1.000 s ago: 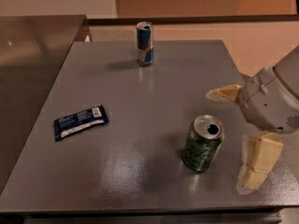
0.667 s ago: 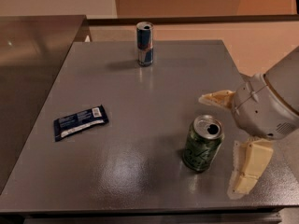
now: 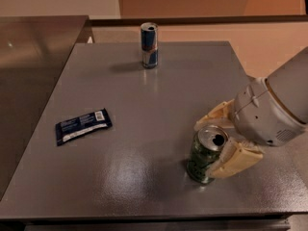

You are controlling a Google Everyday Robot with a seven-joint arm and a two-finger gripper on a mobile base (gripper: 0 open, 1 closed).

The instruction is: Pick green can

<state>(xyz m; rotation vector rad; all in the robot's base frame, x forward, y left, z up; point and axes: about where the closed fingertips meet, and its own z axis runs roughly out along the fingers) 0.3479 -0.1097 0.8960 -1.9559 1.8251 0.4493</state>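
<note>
At the far left, beside the table, a brownish, shiny metal counter (image 3: 33, 57) runs from the near edge towards the far wall. The table (image 3: 144, 105) is a flat grey metal top with a dull sheen.

On its left half lies a dark blue wrapped snack bar (image 3: 83, 126) with pale print. It lies flat, slightly askew, about midway between the near and far edges.

Further right, close to the far edge and near the middle of the table, a tall, slim blue-and-silver can (image 3: 149, 45) stands upright. It is well apart from everything else.

To the right and on the near side stands the green can (image 3: 204, 155), short and wide, dark green with paler markings. It has a silver top with an open pull-tab hole. It is upright on the table, not far from the near edge.

The hand (image 3: 206, 149) reaches in from the right and is closing around the green can. Its cream-coloured fingers (image 3: 238, 159) flank the can on two sides. One lies against the near right side of the can. The other sits just behind the rim on the far side.

Behind the fingers, at the right edge of the scene, is the rounded pale grey wrist housing (image 3: 269, 114).
</note>
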